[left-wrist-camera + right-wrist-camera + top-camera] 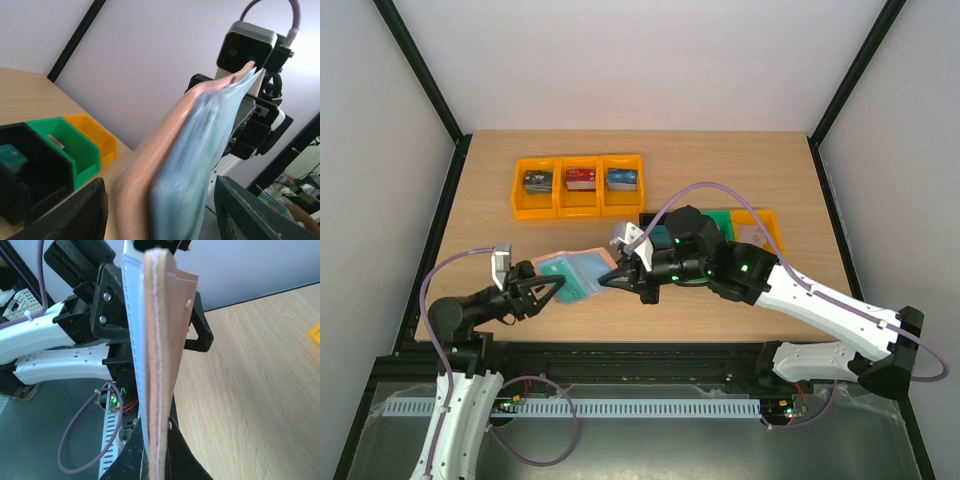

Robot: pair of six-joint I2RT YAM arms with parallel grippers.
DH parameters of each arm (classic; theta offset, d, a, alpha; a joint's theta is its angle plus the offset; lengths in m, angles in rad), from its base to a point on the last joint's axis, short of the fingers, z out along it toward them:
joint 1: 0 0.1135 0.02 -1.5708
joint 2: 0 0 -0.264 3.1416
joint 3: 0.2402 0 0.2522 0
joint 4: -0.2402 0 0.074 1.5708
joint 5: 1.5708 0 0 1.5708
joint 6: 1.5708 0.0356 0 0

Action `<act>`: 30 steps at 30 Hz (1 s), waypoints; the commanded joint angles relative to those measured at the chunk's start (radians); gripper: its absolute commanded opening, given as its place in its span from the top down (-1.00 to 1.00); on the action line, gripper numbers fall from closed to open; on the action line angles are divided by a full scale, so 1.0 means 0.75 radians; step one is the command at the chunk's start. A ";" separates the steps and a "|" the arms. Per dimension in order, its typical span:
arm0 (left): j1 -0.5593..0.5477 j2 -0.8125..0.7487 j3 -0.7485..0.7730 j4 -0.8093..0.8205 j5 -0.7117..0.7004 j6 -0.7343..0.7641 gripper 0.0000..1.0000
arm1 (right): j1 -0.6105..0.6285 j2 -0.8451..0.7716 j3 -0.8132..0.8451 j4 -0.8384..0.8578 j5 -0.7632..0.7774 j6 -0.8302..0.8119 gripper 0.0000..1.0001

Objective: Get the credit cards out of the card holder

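The card holder (575,270) hangs in the air above the table's front, pale blue inside with a pinkish outer edge. My right gripper (613,279) is shut on its right end; in the right wrist view the fingers (182,452) pinch the holder (160,340) edge-on. My left gripper (546,289) stands open around the holder's left end. In the left wrist view both fingers stand apart from the blurred holder (200,145), one on each side. A teal credit card shows on the inner face.
Three joined orange bins (578,205) holding small packs stand at the back left. A black bin (30,170), a green bin (67,147) and a yellow bin (97,134) stand in a row behind the right arm. Black frame posts flank the table.
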 commanded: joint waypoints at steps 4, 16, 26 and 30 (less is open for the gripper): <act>-0.021 -0.014 0.047 0.075 0.015 0.009 0.80 | -0.017 0.007 0.034 0.090 -0.101 -0.038 0.97; -0.021 0.006 0.241 -0.779 -0.682 0.576 0.96 | -0.189 0.000 0.038 0.050 0.584 0.310 0.18; -0.021 0.158 0.355 -0.830 -0.660 0.698 0.96 | 0.056 0.173 0.128 0.335 0.102 0.285 0.60; -0.021 0.080 0.348 -0.684 -0.400 0.658 0.96 | 0.048 0.257 0.156 0.434 0.070 0.261 0.69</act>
